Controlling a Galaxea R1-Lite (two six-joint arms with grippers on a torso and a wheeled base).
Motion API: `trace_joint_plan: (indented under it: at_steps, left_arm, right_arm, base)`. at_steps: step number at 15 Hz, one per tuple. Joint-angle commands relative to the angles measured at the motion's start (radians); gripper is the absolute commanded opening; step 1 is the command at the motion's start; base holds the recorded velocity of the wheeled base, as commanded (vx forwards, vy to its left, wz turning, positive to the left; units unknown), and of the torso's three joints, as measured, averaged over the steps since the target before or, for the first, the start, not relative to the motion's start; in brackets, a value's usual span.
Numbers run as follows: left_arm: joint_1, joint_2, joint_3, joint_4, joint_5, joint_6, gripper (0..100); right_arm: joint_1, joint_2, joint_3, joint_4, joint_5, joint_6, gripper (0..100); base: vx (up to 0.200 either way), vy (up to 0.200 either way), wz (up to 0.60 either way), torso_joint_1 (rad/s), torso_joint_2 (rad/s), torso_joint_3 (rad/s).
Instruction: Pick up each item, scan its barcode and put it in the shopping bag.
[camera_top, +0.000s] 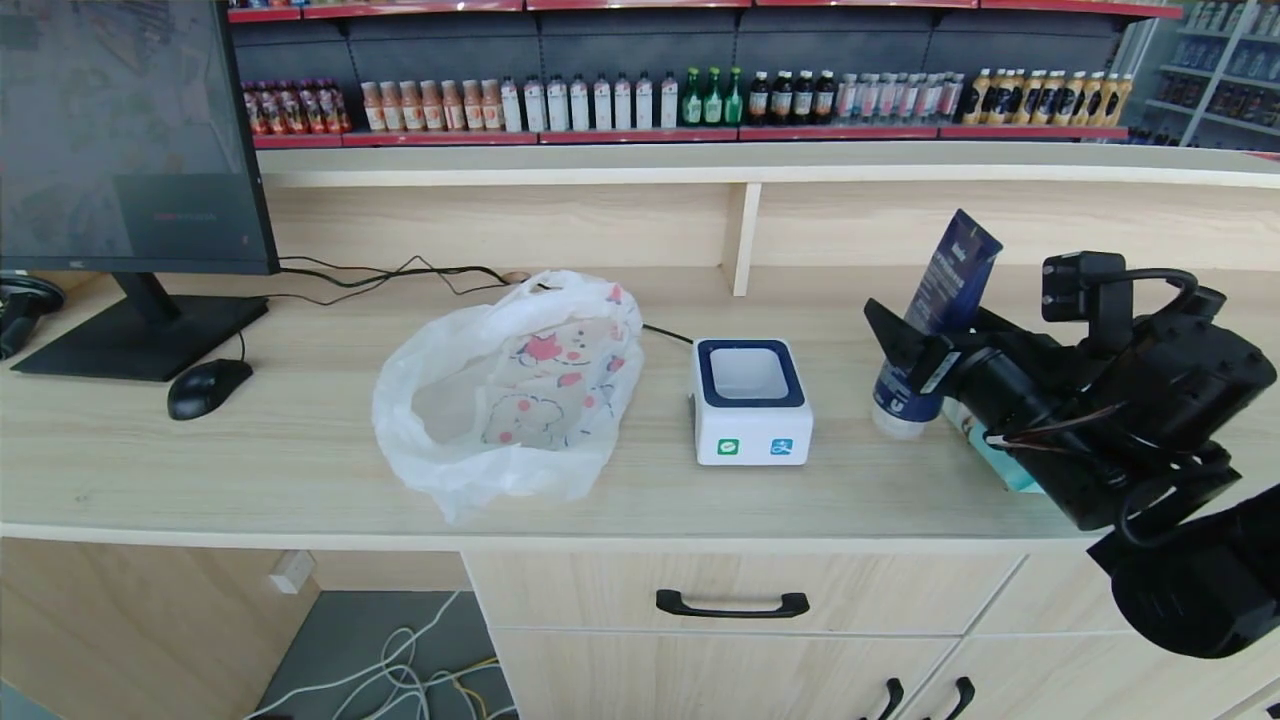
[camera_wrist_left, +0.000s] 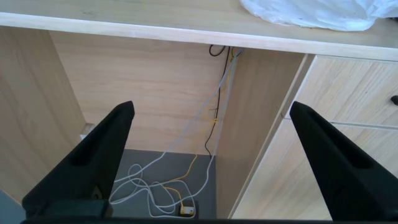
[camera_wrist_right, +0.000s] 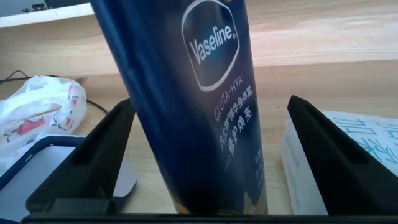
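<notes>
Your head camera: high, looking down at table (camera_top: 300, 470), shopping bag (camera_top: 510, 390) at 11 o'clock. Wrist cameras, lower, share bag.

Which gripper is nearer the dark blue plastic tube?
Right. The right gripper has its jaws either side of the dark blue plastic tube; the left gripper hangs below the edge of the light wooden counter, far off.
</notes>
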Motion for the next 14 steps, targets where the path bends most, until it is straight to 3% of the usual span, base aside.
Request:
trace_joint_plan:
  at_steps: [1,14]
  left_arm:
    - [0.000,0.000,0.000,0.000,0.000,0.000,100]
    - [0.000,0.000,0.000,0.000,0.000,0.000,100]
  right_arm:
    - [-0.001,0.018,-0.003,0.000,0.000,0.000,100]
    - [0.002,0.064,0.023,0.000,0.003,0.000,100]
  base:
    - [0.000,0.000,0.00,0.000,0.00,0.000]
    - [0.000,0.000,0.00,0.000,0.00,0.000]
